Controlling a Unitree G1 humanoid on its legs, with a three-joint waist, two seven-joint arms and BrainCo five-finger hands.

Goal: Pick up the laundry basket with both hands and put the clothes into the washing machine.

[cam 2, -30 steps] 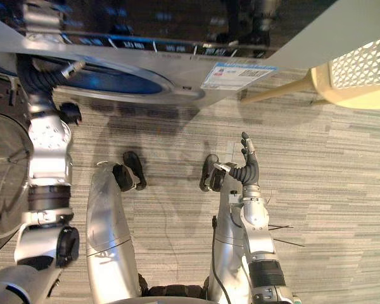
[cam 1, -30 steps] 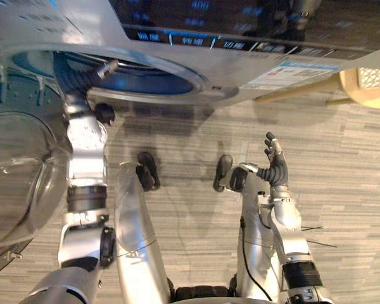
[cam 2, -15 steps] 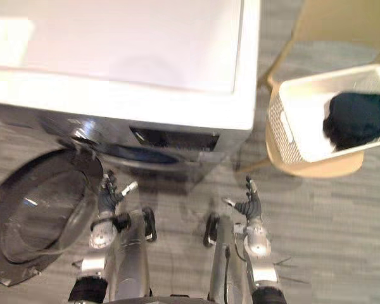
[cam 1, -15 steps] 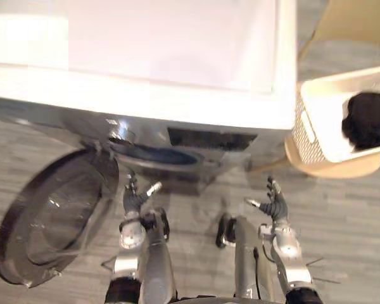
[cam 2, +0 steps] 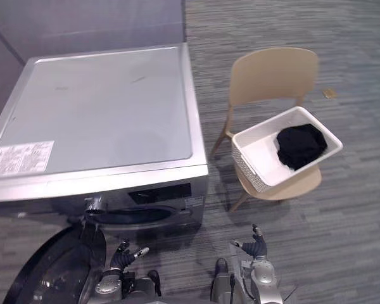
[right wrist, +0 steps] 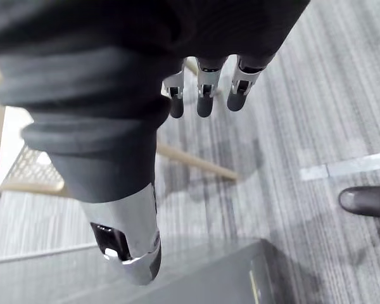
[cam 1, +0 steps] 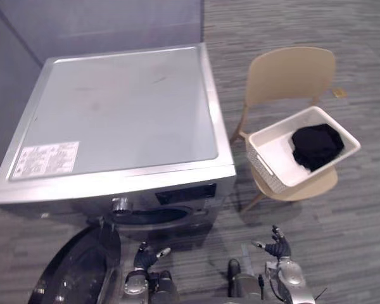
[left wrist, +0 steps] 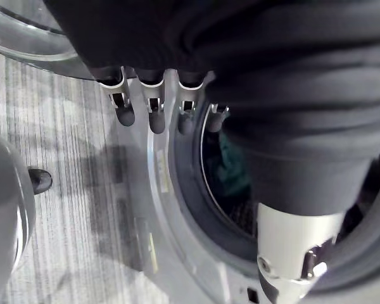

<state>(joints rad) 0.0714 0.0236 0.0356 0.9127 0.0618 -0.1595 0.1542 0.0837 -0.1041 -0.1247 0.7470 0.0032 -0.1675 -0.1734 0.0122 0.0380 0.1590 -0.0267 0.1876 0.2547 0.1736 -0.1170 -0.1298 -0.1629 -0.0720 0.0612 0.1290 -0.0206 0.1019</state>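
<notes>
While the washing machine [cam 1: 120,114] stands with its door [cam 1: 76,272] swung open, some clothes are already in the drum.
On the chair [cam 1: 291,73] beside the machine sits the laundry basket [cam 1: 273,155], well apart from both hands, with dark clothes [cam 1: 315,145] inside. Left hand [cam 1: 144,256] and right hand [cam 1: 278,246] hang low before the machine, fingers spread and relaxed, holding nothing; pick-up and emptying remain.

Washing machine [cam 1: 120,120] stands left, its door [cam 1: 79,272] open at front left, chair [cam 1: 291,73] just right of it, basket [cam 1: 265,168] on the chair seat, clothes [cam 1: 315,145] in the basket, left hand [cam 1: 144,256] before the machine, right hand [cam 1: 278,244] before the chair.
</notes>
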